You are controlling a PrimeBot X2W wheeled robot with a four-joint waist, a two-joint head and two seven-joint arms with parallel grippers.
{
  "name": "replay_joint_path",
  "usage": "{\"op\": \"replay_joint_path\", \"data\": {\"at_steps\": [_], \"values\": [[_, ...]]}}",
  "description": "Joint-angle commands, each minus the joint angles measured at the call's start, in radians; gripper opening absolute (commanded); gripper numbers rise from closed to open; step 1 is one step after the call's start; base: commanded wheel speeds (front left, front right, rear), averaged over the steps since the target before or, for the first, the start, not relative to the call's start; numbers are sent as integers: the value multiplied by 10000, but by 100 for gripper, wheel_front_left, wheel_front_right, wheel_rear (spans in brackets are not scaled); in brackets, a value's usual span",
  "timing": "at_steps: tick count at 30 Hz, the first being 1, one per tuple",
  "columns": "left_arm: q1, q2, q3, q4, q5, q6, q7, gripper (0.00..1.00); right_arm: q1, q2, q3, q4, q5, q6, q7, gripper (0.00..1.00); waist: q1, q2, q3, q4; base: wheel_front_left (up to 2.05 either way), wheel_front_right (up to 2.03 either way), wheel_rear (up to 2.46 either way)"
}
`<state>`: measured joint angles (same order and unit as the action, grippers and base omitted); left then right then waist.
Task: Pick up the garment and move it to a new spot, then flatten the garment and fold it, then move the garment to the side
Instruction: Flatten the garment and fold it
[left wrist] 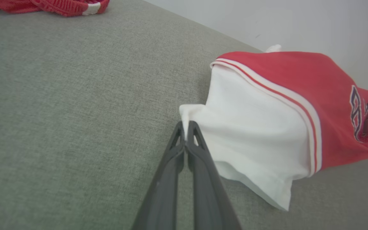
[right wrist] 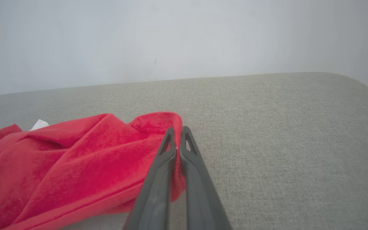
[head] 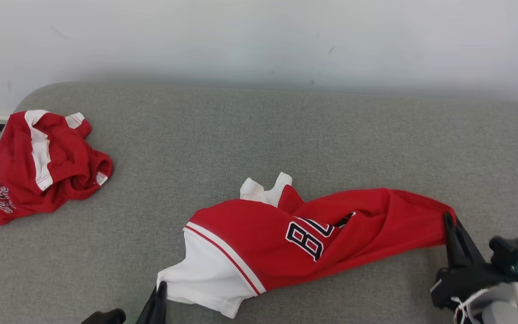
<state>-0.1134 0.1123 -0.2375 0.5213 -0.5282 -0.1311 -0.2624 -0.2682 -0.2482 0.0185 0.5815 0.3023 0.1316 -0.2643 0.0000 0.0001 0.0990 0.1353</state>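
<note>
While the jersey (head: 263, 234) is lying stretched well to the right of the crumpled red shorts (head: 38, 166), the left gripper (head: 161, 288) is pinching its white corner and the right gripper (head: 448, 220) its red end; both ought to be rising together, evenly, so neither pinch slips.

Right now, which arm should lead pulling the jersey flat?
Right, probably: right fingers pinch the red end of the jersey, bare cushion beyond. Left fingers hold the white corner, on the side where the other red garment lies.
</note>
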Motion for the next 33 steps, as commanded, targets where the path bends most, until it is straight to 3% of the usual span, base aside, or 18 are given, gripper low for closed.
{"op": "replay_joint_path", "data": {"at_steps": [1,11,17,22,26,28,33], "values": [[434,-8,186,-414,163,13,-11,0,517,7,-157,-447,80,-22,-20,0,0,-1,-74,-8,0,0,0],[800,-6,-81,-1484,95,12,-12,0,1107,66,-121,-1469,399,-22,-20,0,0,-1,-216,-80,0,0,0],[-512,878,-427,-2747,229,12,215,0,370,-265,344,-1755,998,-22,-20,0,0,-1,-254,-128,0,0,0],[-2913,2038,-654,-3891,-366,15,1431,0,-1270,-719,721,-1932,2063,-20,513,0,0,-1,149,-330,0,0,0],[-5549,2849,-743,-4124,-1164,15,2659,0,-3277,-629,771,-1807,3566,-22,1775,0,0,-1,911,-645,0,0,0],[-6996,3036,-848,-3891,-1451,15,3123,0,-4520,-595,689,-1572,4258,-20,2421,0,0,-1,1403,-792,0,0,0],[-10560,3519,-1185,-2756,-1605,15,3852,0,-7679,-830,855,-735,4540,-20,3477,0,0,-1,2647,-1200,0,0,0]]}}
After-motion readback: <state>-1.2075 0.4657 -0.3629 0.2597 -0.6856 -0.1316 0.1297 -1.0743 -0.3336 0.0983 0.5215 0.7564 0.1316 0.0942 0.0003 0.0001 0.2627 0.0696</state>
